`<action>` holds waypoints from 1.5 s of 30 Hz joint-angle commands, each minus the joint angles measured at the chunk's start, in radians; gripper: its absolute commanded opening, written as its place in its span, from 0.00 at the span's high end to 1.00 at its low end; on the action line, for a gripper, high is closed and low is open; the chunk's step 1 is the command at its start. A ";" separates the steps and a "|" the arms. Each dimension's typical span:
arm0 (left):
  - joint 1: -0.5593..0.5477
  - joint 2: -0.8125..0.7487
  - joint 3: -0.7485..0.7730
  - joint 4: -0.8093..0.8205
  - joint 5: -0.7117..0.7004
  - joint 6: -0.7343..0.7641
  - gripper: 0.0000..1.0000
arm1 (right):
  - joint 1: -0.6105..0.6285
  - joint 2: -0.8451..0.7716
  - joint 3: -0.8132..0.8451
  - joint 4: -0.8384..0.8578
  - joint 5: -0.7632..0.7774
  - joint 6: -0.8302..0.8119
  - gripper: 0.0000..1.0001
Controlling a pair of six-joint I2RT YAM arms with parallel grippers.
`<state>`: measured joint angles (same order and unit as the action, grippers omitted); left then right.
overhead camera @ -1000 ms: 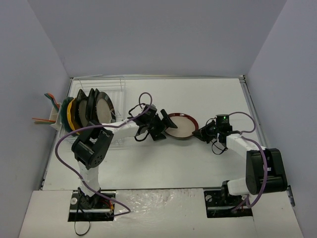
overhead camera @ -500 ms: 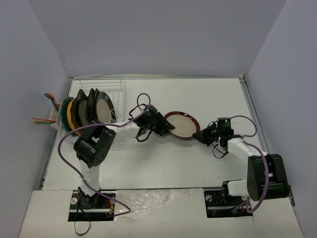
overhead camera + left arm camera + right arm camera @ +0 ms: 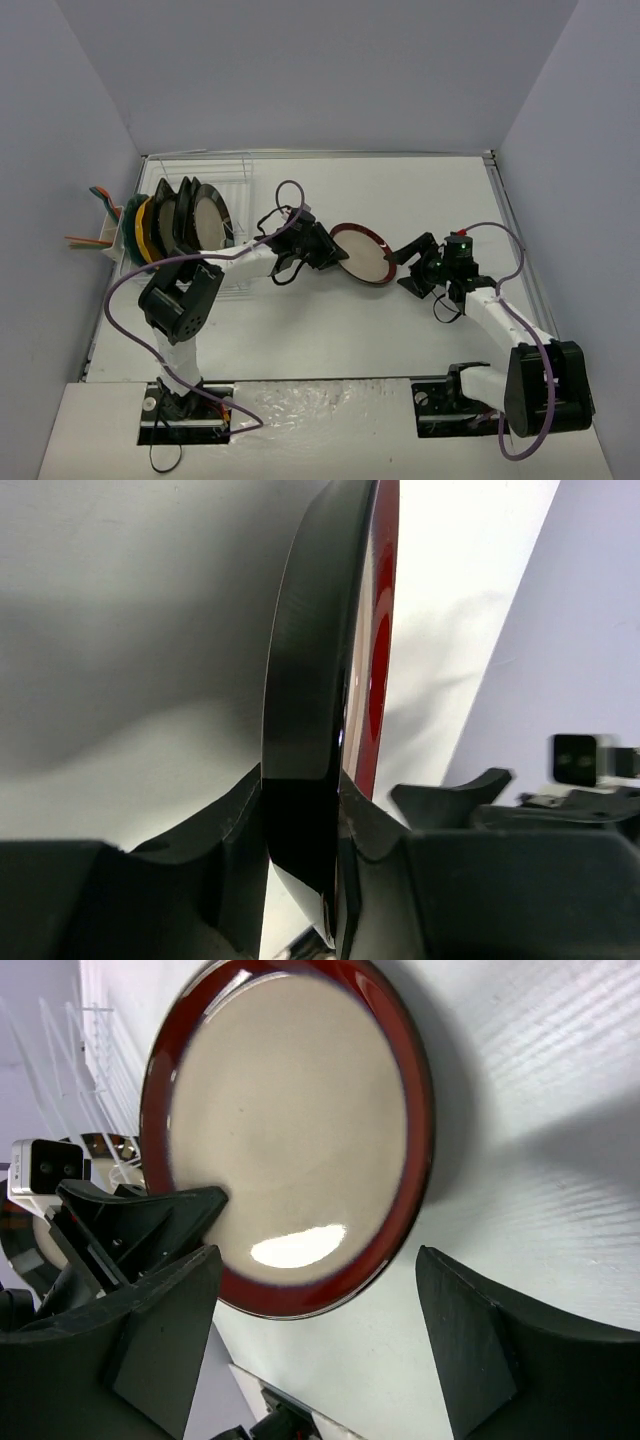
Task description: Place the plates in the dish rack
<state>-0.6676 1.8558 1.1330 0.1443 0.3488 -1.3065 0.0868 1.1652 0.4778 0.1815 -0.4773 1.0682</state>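
Observation:
The red-rimmed plate point(image 3: 364, 255) with a pale centre hangs tilted just above the table's middle. My left gripper point(image 3: 335, 252) is shut on its left rim. In the left wrist view the plate point(image 3: 312, 670) stands edge-on, pinched between the fingers of the left gripper point(image 3: 300, 825). My right gripper point(image 3: 408, 268) stands open just right of the plate, not touching it. The right wrist view shows the plate point(image 3: 290, 1130) beyond the spread jaws of the right gripper point(image 3: 315, 1335). Several plates point(image 3: 178, 220) stand upright in the white wire dish rack point(image 3: 215, 170) at the far left.
A white utensil cup point(image 3: 104, 241) with orange and teal utensils hangs on the rack's left side. Grey walls close in the table on the left, back and right. Purple cables loop from both arms.
The left gripper closed on the plate's left rim. The right gripper opened and let go of the right rim. The plate now tilts up.

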 commanded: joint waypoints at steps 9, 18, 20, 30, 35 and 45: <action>0.021 -0.335 0.315 -0.425 -0.149 0.484 1.00 | -0.032 -0.132 0.258 -0.213 0.039 -0.294 0.00; 0.102 -0.436 0.618 -0.928 -0.590 0.892 1.00 | -0.047 -0.133 0.312 -0.259 0.032 -0.402 0.00; 0.127 -0.436 0.654 -0.989 -0.689 0.965 1.00 | -0.051 -0.127 0.315 -0.258 0.031 -0.417 0.00; 0.233 -0.394 0.673 -0.989 -0.800 1.176 1.00 | -0.055 -0.106 0.337 -0.258 0.026 -0.448 0.00; 0.265 -0.350 0.648 -0.959 -0.779 1.179 1.00 | -0.059 -0.111 0.333 -0.258 0.028 -0.447 0.00; 0.290 -0.288 0.579 -0.910 -0.799 1.132 1.00 | -0.068 -0.125 0.315 -0.260 0.028 -0.456 0.00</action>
<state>-0.3883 1.6102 1.6949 -0.9057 -0.3866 -0.1611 0.0257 1.0531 0.7631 -0.1040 -0.4496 0.6286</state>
